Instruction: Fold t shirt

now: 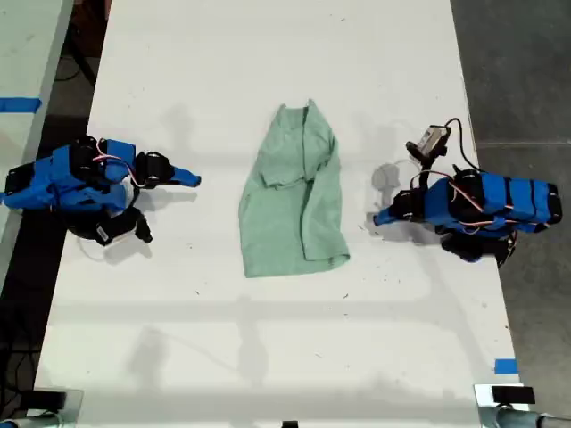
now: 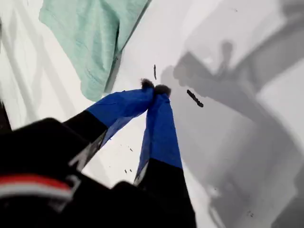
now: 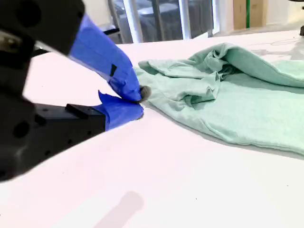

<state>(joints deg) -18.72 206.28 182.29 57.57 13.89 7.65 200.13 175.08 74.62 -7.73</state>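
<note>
Both closed jaws flank the t shirt (image 1: pixel 296 198) on the table (image 1: pixel 268 357).

The t shirt (image 1: pixel 296 194) lies on the table (image 1: pixel 268 357), about midway between two arms. On the exterior view's left of the shirt, well apart, sits my second gripper (image 1: pixel 191 179); on its right, nearer, my first gripper (image 1: pixel 382 217).

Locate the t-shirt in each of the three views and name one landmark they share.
Exterior view: the t shirt lies mid-table, between the arms.
First wrist view: its hem corner lies beyond my first gripper.
Second wrist view: crumpled past my second gripper.
Shared landmark: the white table.
</note>
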